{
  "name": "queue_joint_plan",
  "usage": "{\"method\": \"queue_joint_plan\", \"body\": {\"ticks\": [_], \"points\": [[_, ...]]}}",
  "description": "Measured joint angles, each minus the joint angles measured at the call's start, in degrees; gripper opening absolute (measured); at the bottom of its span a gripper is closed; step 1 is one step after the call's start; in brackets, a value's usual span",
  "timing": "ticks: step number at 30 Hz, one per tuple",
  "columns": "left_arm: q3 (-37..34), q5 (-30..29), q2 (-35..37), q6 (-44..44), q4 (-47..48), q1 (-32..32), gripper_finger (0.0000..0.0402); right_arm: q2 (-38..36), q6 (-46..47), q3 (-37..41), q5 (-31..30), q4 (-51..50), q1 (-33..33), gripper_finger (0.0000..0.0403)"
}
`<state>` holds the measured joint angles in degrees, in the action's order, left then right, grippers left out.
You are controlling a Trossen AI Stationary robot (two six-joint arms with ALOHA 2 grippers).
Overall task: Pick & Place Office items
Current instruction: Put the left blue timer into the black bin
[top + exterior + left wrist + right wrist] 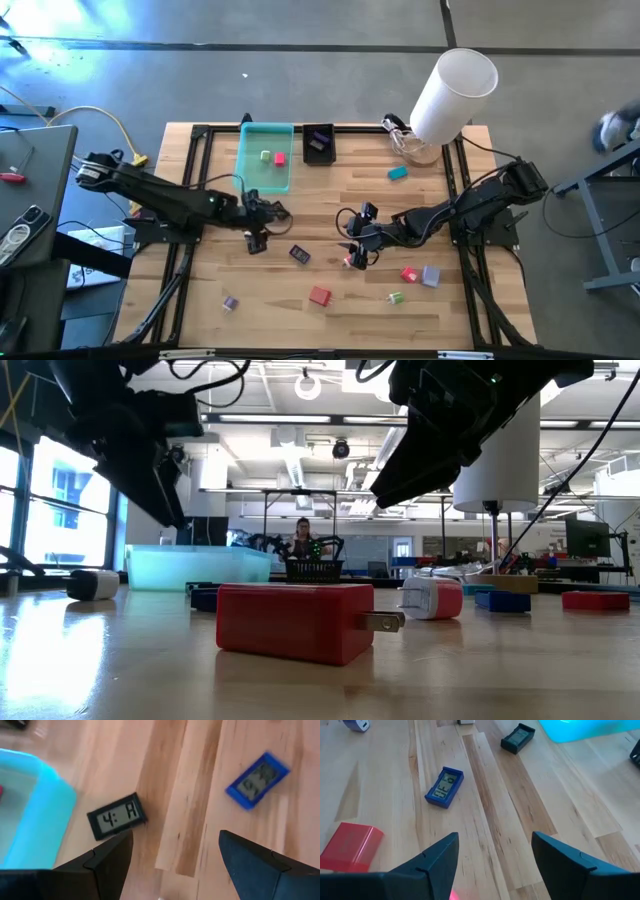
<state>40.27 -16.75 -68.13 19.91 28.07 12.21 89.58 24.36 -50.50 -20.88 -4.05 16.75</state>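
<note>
You can see only a corner of the teal tray (30, 815) in the left wrist view. A small pink thing (454, 895) is cut off between the right fingers (437, 862). The person (302, 540) far back is too small to make out.

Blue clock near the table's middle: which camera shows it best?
The right wrist view: the blue clock lies whole and sharp, display up. The left wrist view blurs it; the high view makes it a speck.

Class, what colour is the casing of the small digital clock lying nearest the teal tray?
Black, with a grey display: the small digital clock shows best in the left wrist view, beside the teal tray.
</note>
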Motion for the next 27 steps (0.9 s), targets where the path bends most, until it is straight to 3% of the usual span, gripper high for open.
{"method": "queue_joint_plan", "body": {"ticks": [8,17,27], "points": [[0.0,1.5,-9.7,-21.6,-5.5,2.8,0.0287,0.0,-0.1,0.0,-0.1,0.3,0.0,0.0239],[0.0,2.1,-16.2,-21.7,-15.9,3.9,0.0287,0.0,-0.4,0.0,-0.2,1.0,0.0,0.0239],[0.0,4.7,-16.8,-19.6,-20.0,5.2,0.0287,0.0,-0.6,0.0,-0.2,1.3,0.0,0.0239]]}}
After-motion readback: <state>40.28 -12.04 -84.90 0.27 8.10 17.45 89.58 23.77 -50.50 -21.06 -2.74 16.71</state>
